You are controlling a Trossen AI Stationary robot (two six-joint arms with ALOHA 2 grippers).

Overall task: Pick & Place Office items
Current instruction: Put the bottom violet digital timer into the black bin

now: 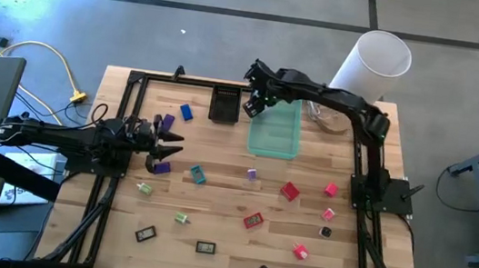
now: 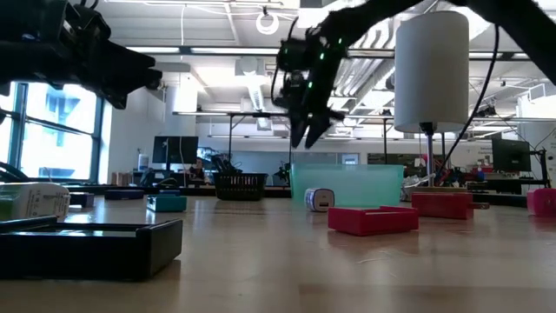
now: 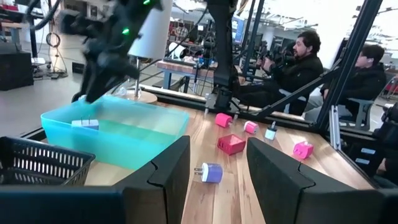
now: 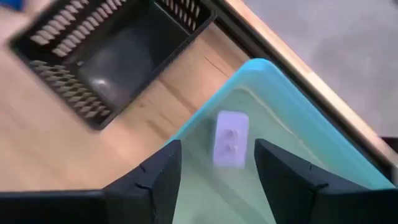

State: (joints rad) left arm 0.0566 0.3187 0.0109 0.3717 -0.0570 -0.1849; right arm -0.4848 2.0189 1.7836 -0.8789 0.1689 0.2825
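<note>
A: What is the surface, and what is behind it?

B: A light wooden bench point(image 1: 236, 234) with a black metal frame on a grey concrete floor. In the low view, a big workshop with windows stands behind. The left wrist view shows two seated persons beyond the far edge.

A: Where are the office items?

B: Most lie scattered on the open wood: a red block point(image 1: 290, 191), a pink piece point(image 1: 301, 250), a small purple plug point(image 3: 210, 172), a blue piece point(image 1: 186, 111), a teal piece point(image 1: 198, 176). One pale lilac plug point(image 4: 231, 139) lies inside the translucent teal rectangular tray point(image 1: 274, 139), close to its corner.

A: And the pincers?

B: The right pincer point(image 1: 253, 105) hangs above the tray's corner, next to the small black slotted basket point(image 1: 225, 105); its fingers are apart and hold nothing. The left pincer point(image 1: 168, 143) waits over the bench's left part, also spread and empty.

A: Is there free room?

B: A white cylinder point(image 1: 372, 63) stands at the far right corner. The near middle of the wood is thinly covered.
</note>
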